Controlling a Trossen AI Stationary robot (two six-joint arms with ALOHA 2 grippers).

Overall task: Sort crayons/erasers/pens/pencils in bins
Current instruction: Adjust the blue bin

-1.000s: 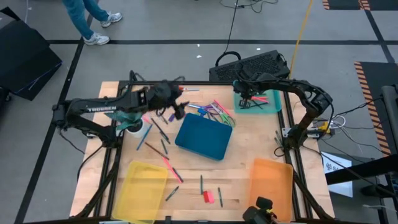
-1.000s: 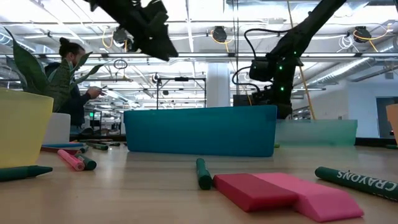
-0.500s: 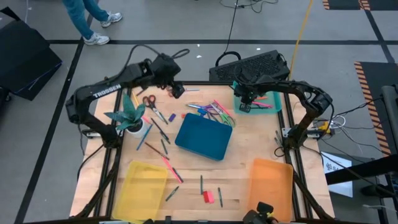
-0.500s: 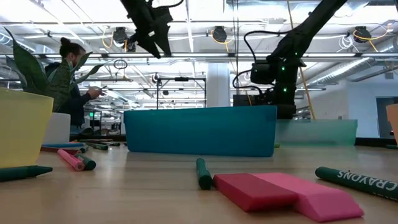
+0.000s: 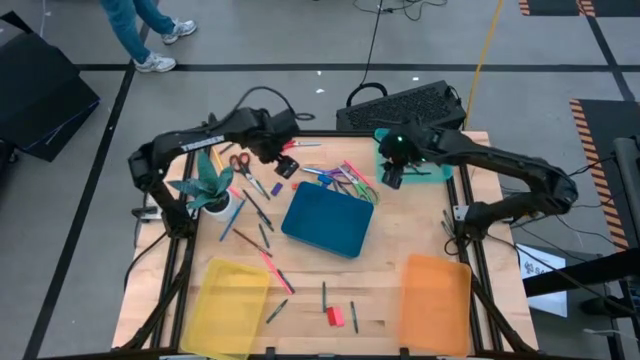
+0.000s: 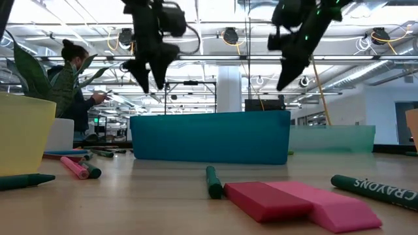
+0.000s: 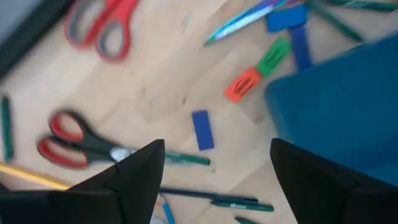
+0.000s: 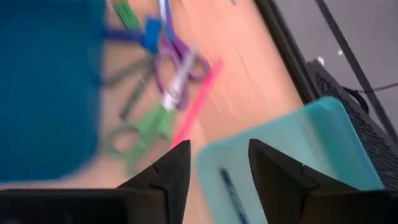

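Wood desk [image 5: 400,235]: strewn with pens, crayons, scissors, erasers; dark blue bin [image 5: 327,220] at its centre, taken as landmark.
Left hand [image 5: 285,168]: raised off the desk beyond the far-left corner of the dark blue bin; fingers spread wide, nothing between them in the left wrist view.
Under left hand: blue eraser [image 7: 201,129] flat on bare wood, just beside the dark blue bin's edge; red eraser [image 7: 242,84] and green eraser [image 7: 273,56] lie near it, closer to that bin's far edge; red-handled scissors [image 7: 74,142] apart on the other side.
Right hand [image 5: 391,177]: lifted, off the far-right corner of the dark blue bin, over the near edge of the teal bin [image 5: 437,170]; fingers parted, empty.
Teal bin contents: a few thin sticks, too blurred to name.
Other bins: yellow bin [image 5: 232,305] and orange bin [image 5: 436,295] on the side of the dark blue bin nearest the camera, both look empty.
More erasers: red and pink blocks [image 6: 300,203] between yellow and orange bins, untouched.
Step in hand (judged): left hand lining up on the blue eraser; right hand free over the teal bin.
Next move calls for: lowering straight over the blue eraser, fingers straddling its long sides, clear of the green pens [image 7: 211,200] nearby.
Progress: early, most items unsorted.
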